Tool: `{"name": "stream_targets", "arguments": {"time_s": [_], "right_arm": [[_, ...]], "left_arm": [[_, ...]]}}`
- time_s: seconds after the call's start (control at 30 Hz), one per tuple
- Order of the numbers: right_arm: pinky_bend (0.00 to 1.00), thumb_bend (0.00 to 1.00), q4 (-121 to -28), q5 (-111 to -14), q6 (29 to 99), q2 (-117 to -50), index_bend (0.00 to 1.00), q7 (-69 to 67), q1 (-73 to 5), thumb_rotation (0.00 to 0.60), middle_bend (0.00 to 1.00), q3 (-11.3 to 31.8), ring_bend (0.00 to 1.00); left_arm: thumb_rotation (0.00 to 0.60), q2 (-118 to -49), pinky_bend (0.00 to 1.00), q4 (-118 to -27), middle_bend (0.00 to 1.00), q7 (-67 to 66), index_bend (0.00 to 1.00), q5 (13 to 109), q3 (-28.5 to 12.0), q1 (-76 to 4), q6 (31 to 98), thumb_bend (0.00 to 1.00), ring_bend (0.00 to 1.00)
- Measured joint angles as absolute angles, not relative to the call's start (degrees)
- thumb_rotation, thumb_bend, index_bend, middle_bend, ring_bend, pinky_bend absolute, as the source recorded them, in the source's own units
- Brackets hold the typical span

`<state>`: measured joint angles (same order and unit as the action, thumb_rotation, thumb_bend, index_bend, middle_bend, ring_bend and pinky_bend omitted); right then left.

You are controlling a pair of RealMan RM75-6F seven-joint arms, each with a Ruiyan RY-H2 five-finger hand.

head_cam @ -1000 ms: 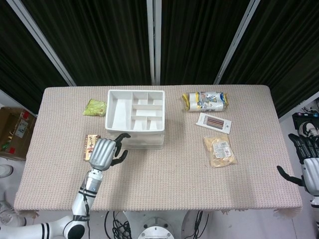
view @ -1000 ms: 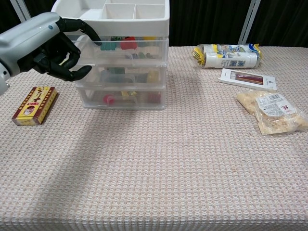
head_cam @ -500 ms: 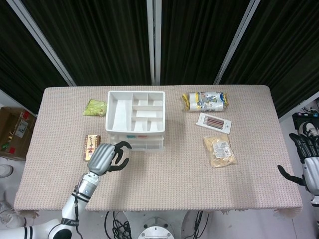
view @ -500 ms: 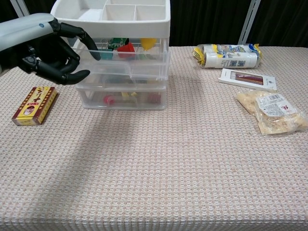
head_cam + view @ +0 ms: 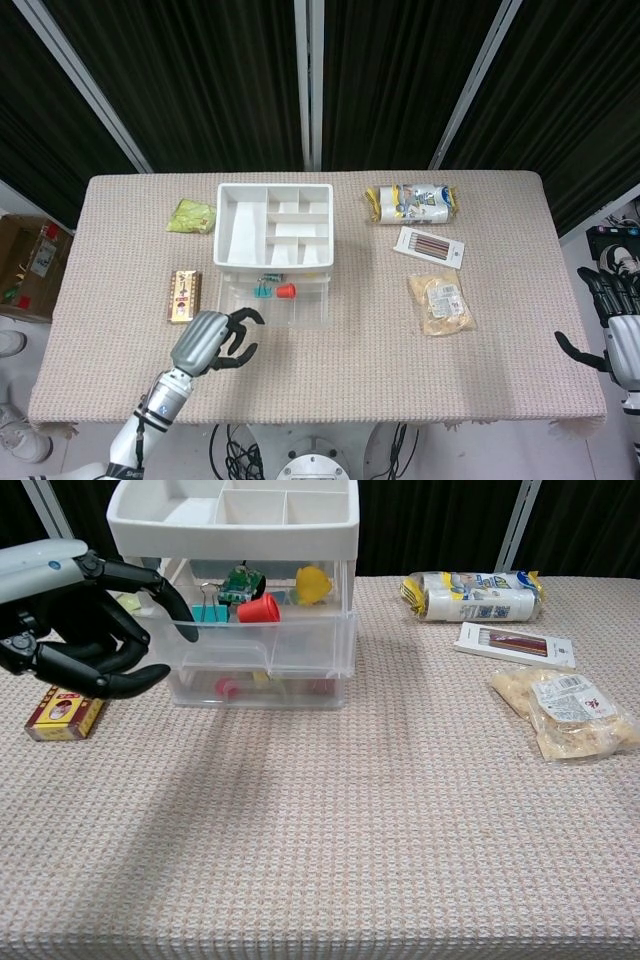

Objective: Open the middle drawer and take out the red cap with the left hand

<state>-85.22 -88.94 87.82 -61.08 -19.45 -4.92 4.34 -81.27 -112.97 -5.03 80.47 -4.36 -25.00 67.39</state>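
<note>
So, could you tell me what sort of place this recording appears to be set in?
Most likely a robot lab or data-collection booth rather than a home: black curtains hang behind a cloth-covered table, cables trail on the floor below it, and a small drawer unit stands among scattered snack packets.

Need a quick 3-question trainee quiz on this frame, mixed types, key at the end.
1. True or false: the middle drawer is pulled out from the drawer unit.
2. Multiple choice: the red cap is
A. held in the left hand
B. lying in the open drawer
C. on the table by the red and yellow box
3. Fill in: the left hand has one fingertip at the drawer's front left ____.

Key
1. True. Its front sits forward of the unit in both views.
2. B. It lies beside a teal binder clip.
3. Corner. The hand holds nothing; the red and yellow box lies just below it on the table.
</note>
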Motion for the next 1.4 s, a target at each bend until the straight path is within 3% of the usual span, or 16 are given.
{"name": "stream_targets", "arguments": {"time_s": [0.1, 0.33, 0.53, 0.7, 1.03, 1.4], "right_arm": [[0.04, 0.17, -85.4, -88.9, 87.9, -61.0, 0.00, -19.3, -4.9, 0.600, 0.08, 4.4, 0.00], [0.04, 0.17, -85.7, -88.9, 88.4, -60.6, 0.00, -19.2, -4.7, 0.600, 0.08, 4.5, 0.00], [0.04, 0.17, -85.9, -89.2, 89.2, -60.3, 0.00, -19.1, -4.2, 0.600, 0.08, 4.4, 0.00], [0.04, 0.17, -86.2, -90.0, 89.9, -60.1, 0.00, -18.8, -4.1, 0.600, 0.08, 4.2, 0.00], [0.04, 0.17, -86.9, -90.0, 90.6, -59.8, 0.00, -18.3, -3.3, 0.600, 0.08, 4.0, 0.00], [0.04, 0.17, -87.0, -89.8, 90.8, -59.7, 0.00, -18.1, -2.9, 0.600, 0.08, 3.9, 0.00]], "left_arm": [[0.600, -81.3, 1.00, -113.0, 0.83, -4.9, 0.24, 80.8, -4.3, -24.9, 67.7, 0.33, 0.90], [0.600, -79.7, 1.00, -114.1, 0.82, -6.5, 0.21, 83.6, -3.0, -24.2, 69.2, 0.33, 0.90], [0.600, -75.1, 1.00, -116.6, 0.82, -9.0, 0.27, 87.1, -2.4, -23.8, 70.8, 0.31, 0.90], [0.600, -72.8, 1.00, -116.1, 0.84, -12.8, 0.34, 88.5, -5.3, -25.4, 71.1, 0.34, 0.91], [0.600, -70.4, 1.00, -109.2, 0.85, -24.7, 0.36, 87.1, -12.0, -36.1, 60.6, 0.33, 0.91], [0.600, -72.2, 1.00, -105.9, 0.85, -29.6, 0.33, 78.4, -13.7, -43.4, 52.6, 0.24, 0.91]]}}
